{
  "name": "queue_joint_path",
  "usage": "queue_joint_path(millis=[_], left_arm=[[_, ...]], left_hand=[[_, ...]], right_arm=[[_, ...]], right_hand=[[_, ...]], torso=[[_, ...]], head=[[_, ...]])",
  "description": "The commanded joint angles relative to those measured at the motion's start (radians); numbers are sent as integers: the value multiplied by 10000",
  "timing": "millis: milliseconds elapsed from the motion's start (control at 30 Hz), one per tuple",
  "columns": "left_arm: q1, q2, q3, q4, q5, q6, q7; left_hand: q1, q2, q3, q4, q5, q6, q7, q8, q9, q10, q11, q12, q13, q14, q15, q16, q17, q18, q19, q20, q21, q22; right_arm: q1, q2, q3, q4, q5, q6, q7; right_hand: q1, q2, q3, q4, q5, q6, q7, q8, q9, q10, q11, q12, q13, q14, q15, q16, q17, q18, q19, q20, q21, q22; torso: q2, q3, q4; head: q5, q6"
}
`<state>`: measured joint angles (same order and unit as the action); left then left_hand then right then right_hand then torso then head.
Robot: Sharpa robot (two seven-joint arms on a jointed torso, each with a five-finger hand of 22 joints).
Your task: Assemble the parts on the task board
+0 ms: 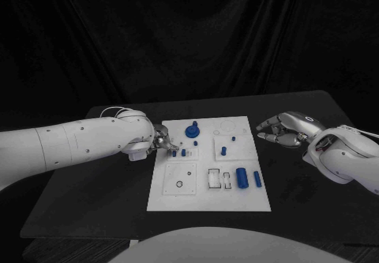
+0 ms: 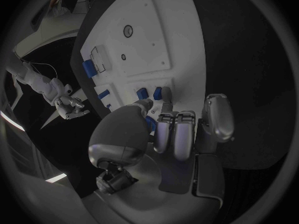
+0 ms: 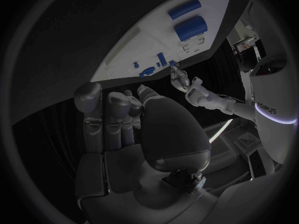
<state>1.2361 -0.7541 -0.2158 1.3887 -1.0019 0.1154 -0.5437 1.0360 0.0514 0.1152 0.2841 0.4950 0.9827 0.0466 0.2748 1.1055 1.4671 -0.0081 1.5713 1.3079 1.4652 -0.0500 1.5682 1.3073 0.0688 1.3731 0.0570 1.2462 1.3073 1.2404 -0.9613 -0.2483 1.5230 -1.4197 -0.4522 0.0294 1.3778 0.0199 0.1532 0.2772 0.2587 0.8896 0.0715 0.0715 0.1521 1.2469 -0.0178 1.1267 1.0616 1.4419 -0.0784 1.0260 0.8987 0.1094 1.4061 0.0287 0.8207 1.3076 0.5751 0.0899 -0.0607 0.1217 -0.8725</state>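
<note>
The task board (image 1: pixel 210 192) is a white plate in the middle of the black table (image 1: pixel 95 192). Small blue parts are spread over it. A round blue part with a post (image 1: pixel 193 130) sits near the far edge of the board. A few little blue pegs (image 1: pixel 183 153) stand close to the board's left edge, and two blue pegs stand on a raised square nearer the right side. Two bigger blue rollers (image 1: pixel 241 178) lie side by side near the right edge, next to some open slots, so I think they are not put in yet. A square plate with a small ring hole (image 1: pixel 179 184) looks bare too. So it looks like some parts are in and a good many are still left to do. The left hand (image 1: pixel 160 141) reaches in over the left edge of the board, right by the little pegs. In the left wrist view its fingers (image 2: pixel 176 134) are curled down near a blue piece (image 2: pixel 157 93), and a bit of blue shows by the thumb, but I cannot tell if it is really holding it or just touching it. The right hand (image 1: pixel 282 131) hangs just off the right side of the board, above the table. Its fingers are bent in a little and it holds nothing that I can see.
</note>
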Motion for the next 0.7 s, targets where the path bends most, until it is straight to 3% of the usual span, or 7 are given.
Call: queue_joint_path(millis=[33,200,333,467,533,633,700], left_arm=[[-7,-95,8,132,42,-779,628],[201,-427,10,443,42,-2134,1813],[585,-737,10,715,42,-3651,3724],[864,-826,10,780,-37,-4529,5616],[942,-791,10,716,-476,-4680,6336],[989,-594,9,469,-1599,-4866,7060],[956,-443,8,282,-2450,-4852,7257]], left_hand=[[51,-149,-10,-11,-15,80,3,-17,22,1037,-81,-5,2629,1056,-86,26,2635,87,70,-27,32,1608],[337,-439,-210,-59,-393,9,-33,287,357,1037,-114,-5,2629,1056,-118,26,2635,59,169,-50,169,1649],[966,-634,-448,-211,-1592,-706,108,492,788,1037,-2,-5,2629,1056,-42,26,2635,95,5,-5,-49,1583],[2360,-687,-455,-603,-2454,-1897,667,-186,75,-1955,500,-2574,170,-204,441,-665,1277,267,-965,292,-1116,1288],[3116,-696,-276,-679,-3299,-2469,991,-921,-966,-5755,764,-6154,-2730,-1971,691,-1717,-377,298,-1371,487,-1424,1206],[3689,-871,-79,-678,-4028,-2677,1187,-1596,-2373,-7512,1138,-8868,-4712,-3709,1035,-3166,-2348,209,-1149,800,-1058,1287],[4170,-996,124,-728,-4058,-2511,805,-1841,-3425,-7505,942,-10060,-6069,-3957,748,-4055,-3553,287,-778,778,-703,1365]], right_arm=[[-23,-24,7,11,-18,12,-162],[-22,-69,7,24,-18,8,-175],[-21,-107,7,33,-18,-2,-210],[-20,-125,7,24,-18,-10,-228],[-19,-110,7,16,-18,-5,-229],[-20,-89,7,14,-18,-6,-210],[-20,-88,7,19,-18,-7,-196]], right_hand=[[99,27,56,14,56,-92,5,-44,-15,-74,-16,-37,-9,-72,3,-69,-17,84,-35,55,-62,1060],[93,26,56,22,58,-92,6,-44,-16,-79,-14,-44,-18,-72,4,-71,-19,86,-36,56,-72,1058],[79,21,54,37,57,-93,8,-43,-19,-85,-11,-53,-29,-74,6,-78,-27,85,-36,57,-74,1058],[71,20,53,46,56,-93,8,-43,-20,-95,-10,-66,-44,-75,7,-80,-28,88,-40,57,-91,1055],[71,20,53,46,56,-93,8,-43,-20,-95,-10,-66,-44,-75,7,-80,-28,88,-40,57,-91,1055],[71,20,53,46,56,-93,8,-43,-20,-95,-10,-66,-44,-75,7,-80,-28,88,-40,57,-91,1055],[58,17,49,59,53,-92,9,-43,-22,-86,-7,-54,-31,-73,8,-72,-17,87,-39,58,-88,1056]], torso=[[-5,3,2],[-6,0,-3],[-4,-6,-5],[9,-18,-8],[16,-20,-8],[13,-14,-20],[11,-5,-30]], head=[[-48,-1],[-98,-1],[-139,-1],[-151,-1],[-149,-1],[-142,-1],[-152,-1]])
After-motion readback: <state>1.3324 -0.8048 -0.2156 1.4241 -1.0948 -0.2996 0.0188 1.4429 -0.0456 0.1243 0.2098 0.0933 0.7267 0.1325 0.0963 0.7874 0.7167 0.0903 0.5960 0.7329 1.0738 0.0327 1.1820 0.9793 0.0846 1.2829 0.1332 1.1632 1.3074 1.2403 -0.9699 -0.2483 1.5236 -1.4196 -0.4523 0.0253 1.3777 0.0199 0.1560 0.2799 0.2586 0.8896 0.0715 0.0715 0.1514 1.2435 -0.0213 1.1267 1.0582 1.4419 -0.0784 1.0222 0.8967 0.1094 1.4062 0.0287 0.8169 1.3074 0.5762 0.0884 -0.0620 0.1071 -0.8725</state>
